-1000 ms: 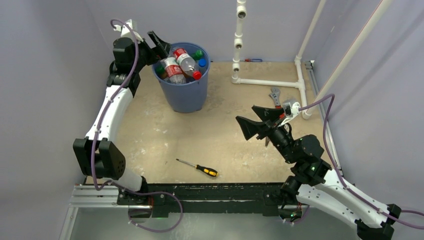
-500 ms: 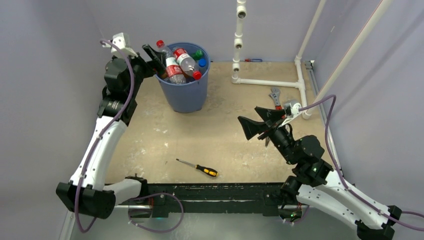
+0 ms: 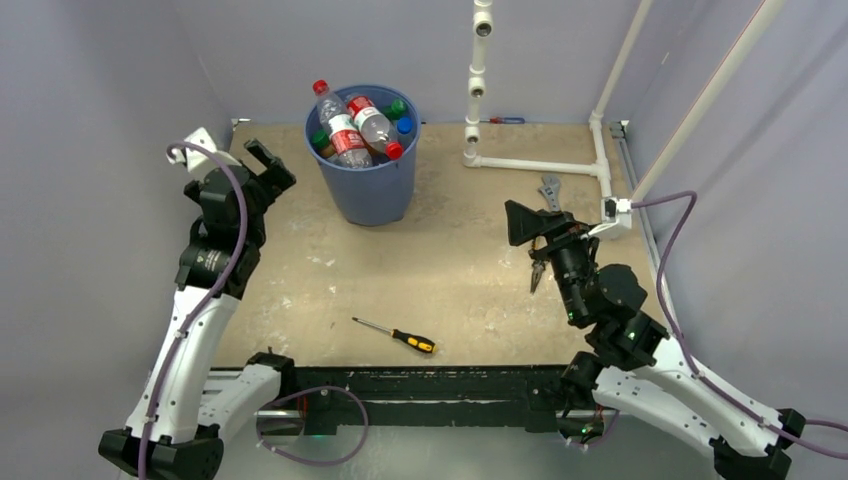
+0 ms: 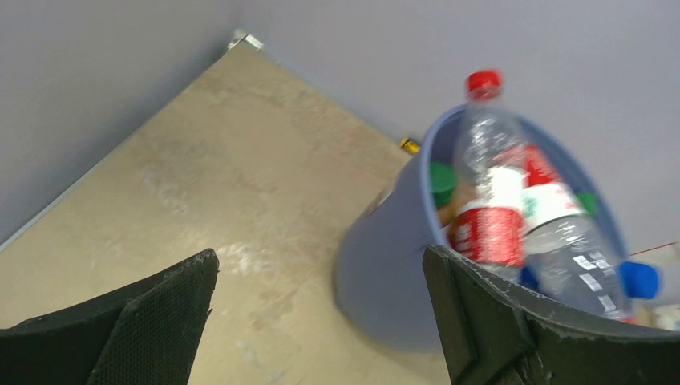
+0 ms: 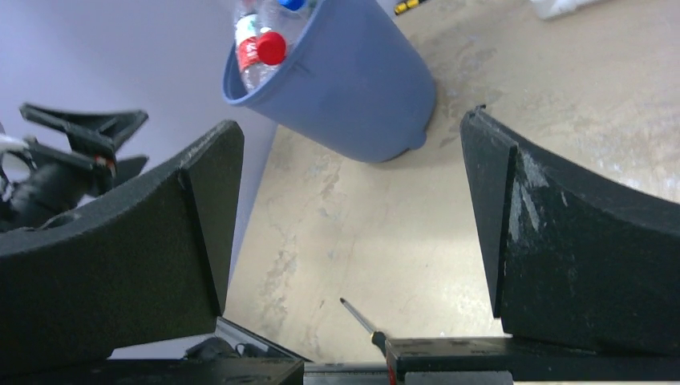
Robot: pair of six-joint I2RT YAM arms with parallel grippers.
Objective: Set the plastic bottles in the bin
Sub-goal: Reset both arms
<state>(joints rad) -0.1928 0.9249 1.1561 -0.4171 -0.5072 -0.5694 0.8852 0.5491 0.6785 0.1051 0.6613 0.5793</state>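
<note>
A blue bin stands upright on the far side of the sandy table, left of centre, its mouth facing up. The left gripper hovers just to the bin's left, clear of it, jaws spread wide and empty. The right gripper hangs well apart, across the table to the bin's right and nearer the arm bases, also gaping and holding nothing. The plastic bottles are heaped inside the bin. One red-capped bottle leans neck up, its cap above the far-left rim. A second bottle slants with its red cap toward the near-right rim. A screwdriver lies near the front edge.
</note>
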